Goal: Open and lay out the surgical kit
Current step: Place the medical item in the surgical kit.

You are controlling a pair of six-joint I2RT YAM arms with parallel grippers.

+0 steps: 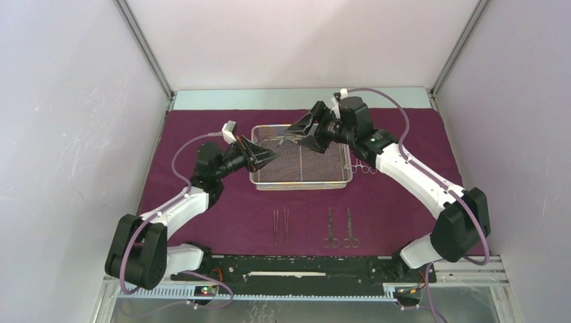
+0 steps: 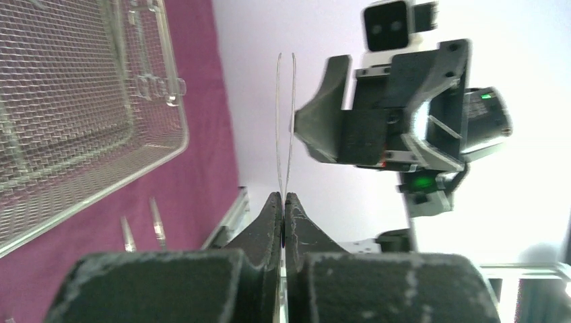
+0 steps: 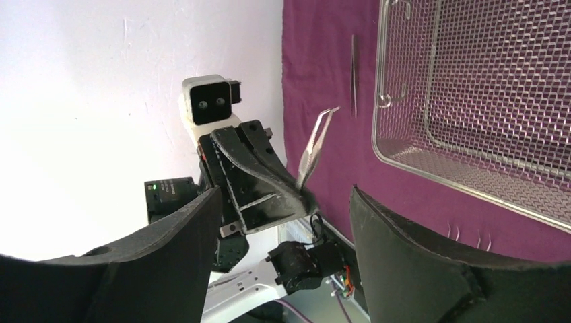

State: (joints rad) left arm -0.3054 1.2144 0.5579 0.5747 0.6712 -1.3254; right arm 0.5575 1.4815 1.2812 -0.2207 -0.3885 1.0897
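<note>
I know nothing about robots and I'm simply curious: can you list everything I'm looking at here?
Cloth: one, maroon, spread over the table.
Wire-mesh tray: one, silver, mid-cloth.
Tweezers: four, steel; two side by side on the cloth before the tray, one by the tray's left end, one held up.
Scissors: two, steel, on the cloth right of those tweezers.
Ring-handled instruments: steel, by the tray's right end; count unclear.
Arms: two, white and black; left fingers shut on tweezers, right fingers open.
</note>
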